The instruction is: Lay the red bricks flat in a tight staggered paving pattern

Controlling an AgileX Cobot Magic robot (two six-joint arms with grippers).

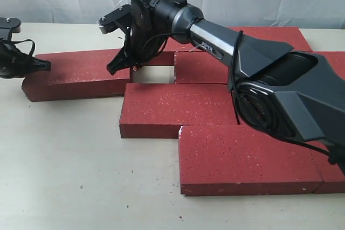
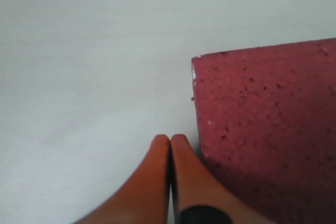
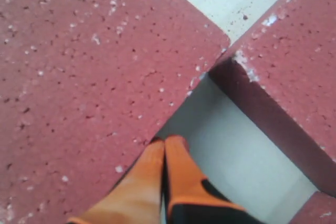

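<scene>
Several red bricks lie flat on the pale table. The left brick (image 1: 75,74) lies apart from a back-row brick (image 1: 202,68), with a small gap of table (image 1: 151,75) between them. A middle brick (image 1: 178,109) and a front brick (image 1: 248,157) step toward the front right. My right gripper (image 1: 114,68) reaches across the middle. It is shut and empty (image 3: 167,141), with its tips at the edge of the left brick (image 3: 79,77) beside the gap. My left gripper (image 1: 47,65) is shut and empty (image 2: 170,139), with its tips close beside that brick's outer end (image 2: 262,140).
More bricks lie at the back right (image 1: 272,35) and behind the right arm. The right arm's body (image 1: 291,95) hangs over the right side of the paving. Bare table (image 1: 64,176) spreads in front and left. A second brick's dark side (image 3: 273,124) borders the gap.
</scene>
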